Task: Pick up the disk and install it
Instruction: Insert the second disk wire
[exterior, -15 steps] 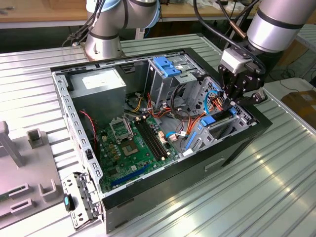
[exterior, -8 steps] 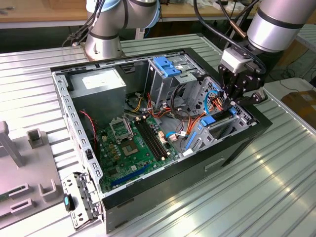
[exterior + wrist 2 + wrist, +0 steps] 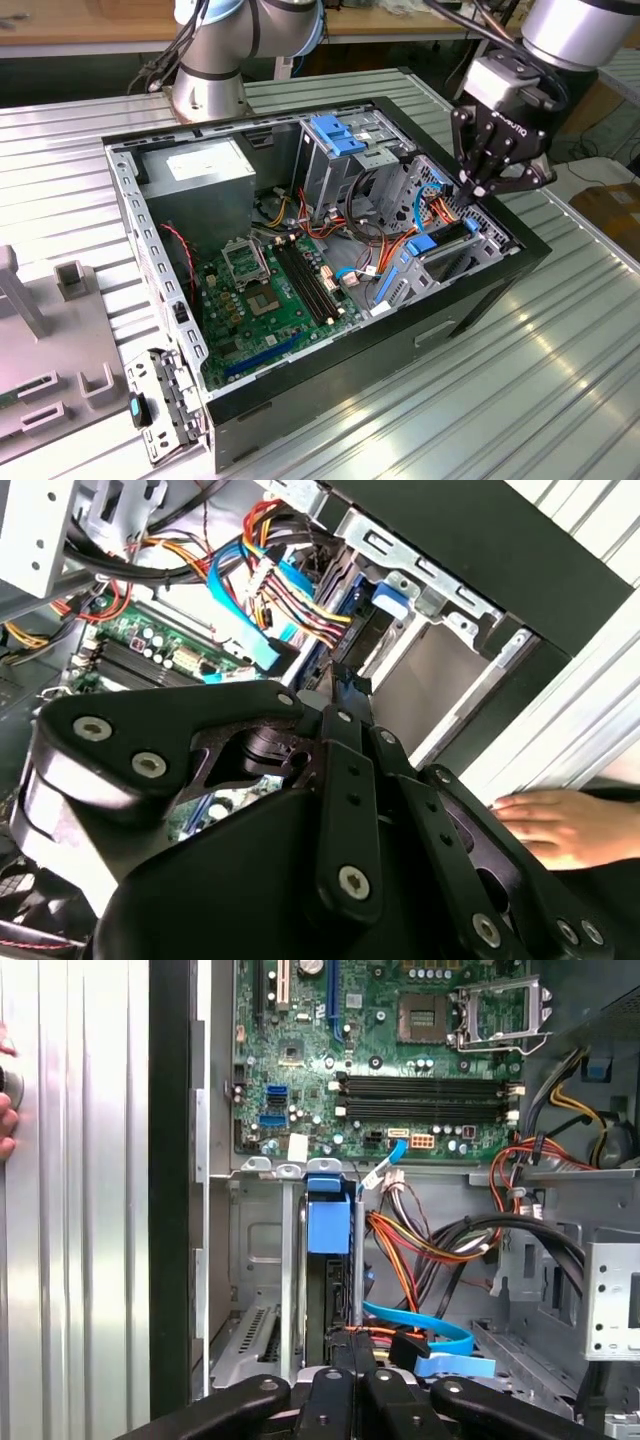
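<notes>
At the drive-bay corner of the open computer case (image 3: 330,385), the gripper (image 3: 478,188) stands closed and empty near the rear edge of the disk (image 3: 328,1260), which sits on edge in its bay slot.

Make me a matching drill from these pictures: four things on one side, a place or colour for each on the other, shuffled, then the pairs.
Things:
1. disk
2. gripper
3. circuit board
4. hand

Places or colours:
A. green, on the floor of the computer case
B. resting outside the case on the ribbed metal table
C. standing on edge in the drive bay, blue tab showing
D. black, at the rim of the case over the drive bay

Pairs: 1-C, 2-D, 3-A, 4-B
</notes>
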`<state>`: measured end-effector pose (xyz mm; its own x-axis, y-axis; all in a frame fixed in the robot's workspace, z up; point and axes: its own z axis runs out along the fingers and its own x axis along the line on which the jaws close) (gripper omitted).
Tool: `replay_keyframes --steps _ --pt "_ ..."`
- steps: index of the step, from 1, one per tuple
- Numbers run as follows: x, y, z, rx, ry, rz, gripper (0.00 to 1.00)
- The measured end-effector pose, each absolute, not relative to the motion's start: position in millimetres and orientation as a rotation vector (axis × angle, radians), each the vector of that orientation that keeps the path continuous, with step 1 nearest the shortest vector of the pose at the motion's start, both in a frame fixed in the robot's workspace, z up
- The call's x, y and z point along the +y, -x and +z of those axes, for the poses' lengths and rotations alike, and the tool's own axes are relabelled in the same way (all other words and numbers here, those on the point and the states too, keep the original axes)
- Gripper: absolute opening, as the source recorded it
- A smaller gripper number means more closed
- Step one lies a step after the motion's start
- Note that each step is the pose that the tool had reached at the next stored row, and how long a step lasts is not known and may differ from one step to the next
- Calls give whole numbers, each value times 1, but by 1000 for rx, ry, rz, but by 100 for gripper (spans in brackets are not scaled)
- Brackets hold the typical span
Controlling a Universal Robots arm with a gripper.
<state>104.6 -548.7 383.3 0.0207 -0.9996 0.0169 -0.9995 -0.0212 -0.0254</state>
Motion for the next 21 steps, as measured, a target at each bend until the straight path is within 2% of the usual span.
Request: replay_keyframes --steps 6,9,13,19,20,21 --pt "-540 -106 384 2210 2242 -27 11" --pt "-531 -107 399 2210 2243 -27 11" --pt "-515 -112 393 2221 2254 -15 11" --pt "-515 -112 390 2232 2265 -38 11" --pt "-515 -112 388 2235 2268 -45 24" --pt "-514 -112 382 2240 2273 -55 30"
